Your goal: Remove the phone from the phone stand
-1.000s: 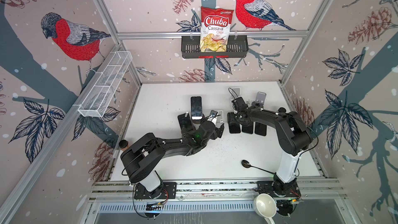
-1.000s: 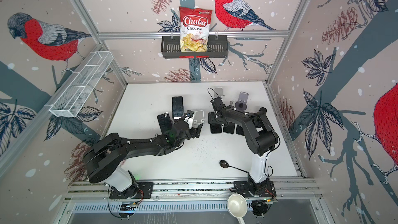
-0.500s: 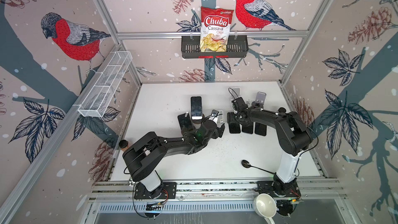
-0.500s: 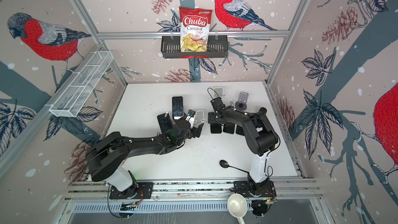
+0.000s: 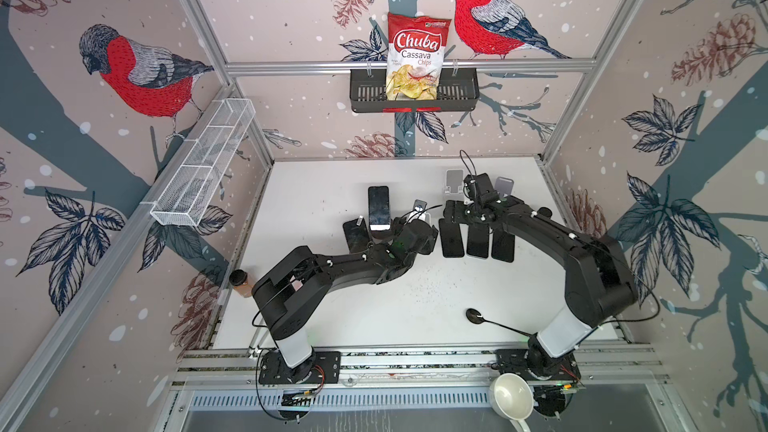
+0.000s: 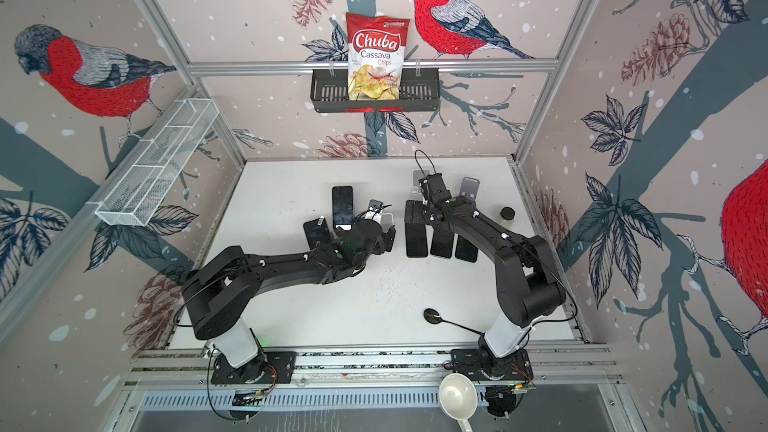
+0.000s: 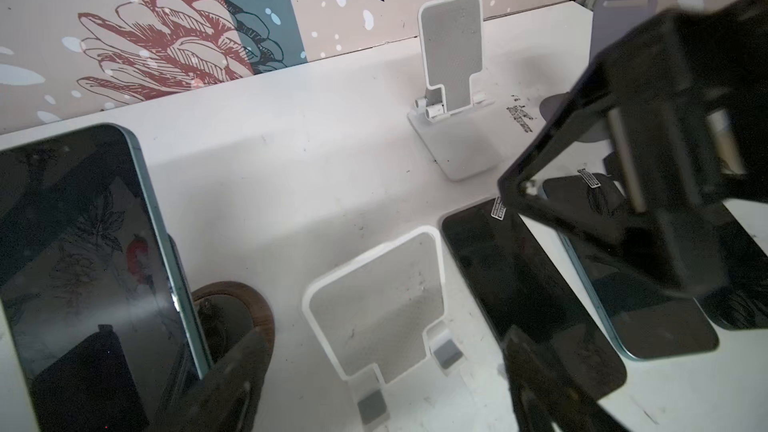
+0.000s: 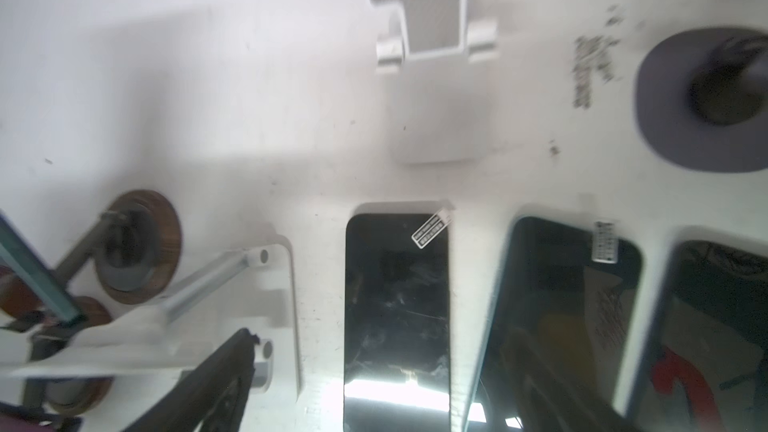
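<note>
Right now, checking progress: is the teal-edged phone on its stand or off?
On: the phone leans upright on the wooden-based stand.

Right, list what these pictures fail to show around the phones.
- Standing phone: left wrist view, cut by the edge; lower end behind a pincer finger.
- Third flat phone: right wrist view, cut by the edge, blurred.
- Phone stickers: print too small to read.
- Purple stand: right wrist view, only its blurred base shows.

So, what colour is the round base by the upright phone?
Dark wood-brown round base, clearest in the left wrist view.
</note>
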Robot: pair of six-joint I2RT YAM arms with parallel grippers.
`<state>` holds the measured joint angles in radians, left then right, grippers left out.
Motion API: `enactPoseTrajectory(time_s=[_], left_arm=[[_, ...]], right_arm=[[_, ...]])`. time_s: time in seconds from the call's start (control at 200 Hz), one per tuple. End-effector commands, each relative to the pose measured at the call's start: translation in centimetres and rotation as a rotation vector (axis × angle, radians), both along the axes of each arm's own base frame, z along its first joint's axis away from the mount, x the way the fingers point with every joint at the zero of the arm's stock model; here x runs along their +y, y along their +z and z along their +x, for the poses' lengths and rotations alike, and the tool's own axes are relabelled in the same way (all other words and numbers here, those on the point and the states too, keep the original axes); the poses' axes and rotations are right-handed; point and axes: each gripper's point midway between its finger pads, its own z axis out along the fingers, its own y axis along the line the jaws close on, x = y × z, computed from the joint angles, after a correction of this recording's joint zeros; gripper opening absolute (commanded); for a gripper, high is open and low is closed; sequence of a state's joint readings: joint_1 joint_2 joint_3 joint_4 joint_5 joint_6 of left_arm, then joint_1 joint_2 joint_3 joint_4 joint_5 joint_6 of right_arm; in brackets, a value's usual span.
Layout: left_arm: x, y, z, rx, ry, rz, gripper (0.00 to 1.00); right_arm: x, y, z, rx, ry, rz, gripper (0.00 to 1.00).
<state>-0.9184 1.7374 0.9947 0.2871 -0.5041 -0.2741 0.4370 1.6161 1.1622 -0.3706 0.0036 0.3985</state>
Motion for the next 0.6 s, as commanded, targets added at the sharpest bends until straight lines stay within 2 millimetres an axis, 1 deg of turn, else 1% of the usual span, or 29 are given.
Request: enactPoseTrajectory(time_s=[0.0, 0.105, 0.23, 0.36, 0.445, 0.59], left_arm=[[0.5, -0.2, 0.6, 0.031, 0.071, 0.011, 0.88], [0.4, -0.5, 1.1, 0.056, 0.118, 0.024, 0.89], [0.1, -0.7, 1.4, 0.070, 0.180, 0.062, 0.89], [-0.7, -1.3, 1.4, 0.084, 0.202, 0.078, 0.90], [-0.8, -1.8, 1.5, 0.090, 0.212, 0.066, 0.90], [-0.8, -2.1, 1.6, 0.071, 0.211, 0.053, 0.89]], right_arm=[[-0.9, 2.0, 0.4, -0.069, -0.037, 0.026, 1.00], [-1.8, 3.5, 0.4, -0.131, -0.051, 0.034, 0.99], [-2.8, 4.2, 0.2, -0.157, -0.067, 0.043, 0.99], [-3.5, 4.2, 0.1, -0.161, -0.067, 0.058, 0.99], [-3.6, 3.9, 0.0, -0.154, -0.059, 0.061, 0.99], [-3.5, 3.6, -0.1, -0.149, -0.050, 0.069, 0.99]])
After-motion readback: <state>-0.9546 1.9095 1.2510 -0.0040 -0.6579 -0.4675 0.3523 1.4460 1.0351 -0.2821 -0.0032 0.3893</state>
